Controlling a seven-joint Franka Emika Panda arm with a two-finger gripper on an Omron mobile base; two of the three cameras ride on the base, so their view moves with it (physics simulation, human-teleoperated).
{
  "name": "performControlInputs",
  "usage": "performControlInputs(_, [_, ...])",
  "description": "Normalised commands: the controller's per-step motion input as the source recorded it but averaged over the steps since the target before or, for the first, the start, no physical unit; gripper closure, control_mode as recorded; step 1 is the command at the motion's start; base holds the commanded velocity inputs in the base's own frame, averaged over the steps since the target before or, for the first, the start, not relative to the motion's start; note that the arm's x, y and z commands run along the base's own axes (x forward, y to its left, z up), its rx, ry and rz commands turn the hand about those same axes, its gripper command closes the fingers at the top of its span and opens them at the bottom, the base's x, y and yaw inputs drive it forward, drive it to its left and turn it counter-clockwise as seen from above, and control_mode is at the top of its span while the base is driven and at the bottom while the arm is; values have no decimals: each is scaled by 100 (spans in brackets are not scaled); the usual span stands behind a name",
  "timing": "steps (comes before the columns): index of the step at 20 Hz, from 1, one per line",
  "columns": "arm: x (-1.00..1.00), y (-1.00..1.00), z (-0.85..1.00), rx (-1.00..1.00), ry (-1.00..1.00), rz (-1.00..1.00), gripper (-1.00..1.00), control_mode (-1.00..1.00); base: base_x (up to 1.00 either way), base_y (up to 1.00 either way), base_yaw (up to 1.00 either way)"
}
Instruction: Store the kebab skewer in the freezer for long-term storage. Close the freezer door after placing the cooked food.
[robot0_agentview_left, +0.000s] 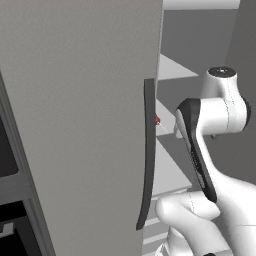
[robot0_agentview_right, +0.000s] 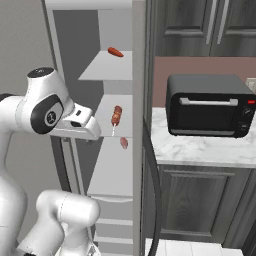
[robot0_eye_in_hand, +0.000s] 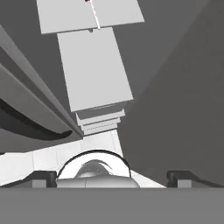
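Looking past our gripper (robot0_eye_in_hand: 111, 177), we find its fingers spread wide and empty, in front of the freezer (robot0_agentview_right: 112, 175) opening. The freezer door (robot0_agentview_left: 85, 125) stands open just beside the arm on its left, its long dark handle (robot0_agentview_left: 148, 150) running vertically. Farther in, the kebab skewer (robot0_agentview_right: 116, 118) lies on a middle shelf (robot0_agentview_right: 112, 127), stick pointing outward. We read no writing anywhere.

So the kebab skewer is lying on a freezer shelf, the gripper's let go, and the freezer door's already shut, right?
Not quite: the freezer door is open. The right base view shows the kebab skewer on a shelf of the exposed freezer. In the hand view the open gripper holds nothing.
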Motion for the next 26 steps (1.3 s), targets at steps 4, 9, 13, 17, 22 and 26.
performControlInputs(4, [-17,13,-9,21,0,0,-100,-100,0,0,0])
performControlInputs(9, [-17,9,-27,11,0,0,-100,-100,0,0,0])
performControlInputs(13, [0,0,-6,0,3,0,-100,-100,0,0,0])
performControlInputs(17, [-5,0,-5,0,0,0,-100,-100,0,0,0])
performControlInputs(22, [-35,0,-7,-1,-6,1,-100,-100,0,0,0])
performControlInputs(26, [-30,0,-30,-11,-8,5,-100,-100,0,0,0])
